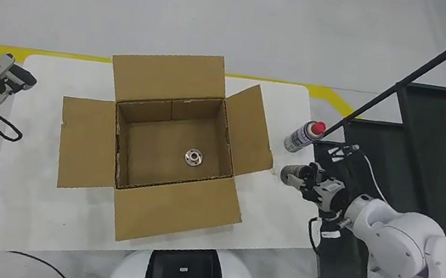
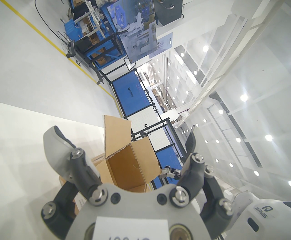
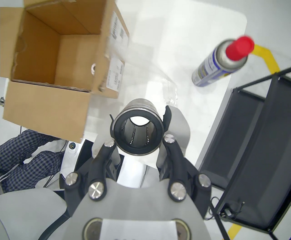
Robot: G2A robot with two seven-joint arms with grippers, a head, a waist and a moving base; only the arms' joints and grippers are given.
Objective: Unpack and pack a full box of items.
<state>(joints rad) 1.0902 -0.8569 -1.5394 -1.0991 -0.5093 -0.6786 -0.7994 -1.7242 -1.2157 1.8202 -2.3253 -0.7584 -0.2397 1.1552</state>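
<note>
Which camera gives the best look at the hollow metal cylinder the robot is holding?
The right wrist view: the hollow metal cylinder sits close up between the fingers, with rows of tiny balls inside. The top view shows it small, side-on. In the left wrist view it is too far off to make out.

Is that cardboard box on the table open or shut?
Open. All four flaps of the cardboard box are spread outward, and the top view shows its floor, where one small metal ring lies.
</note>
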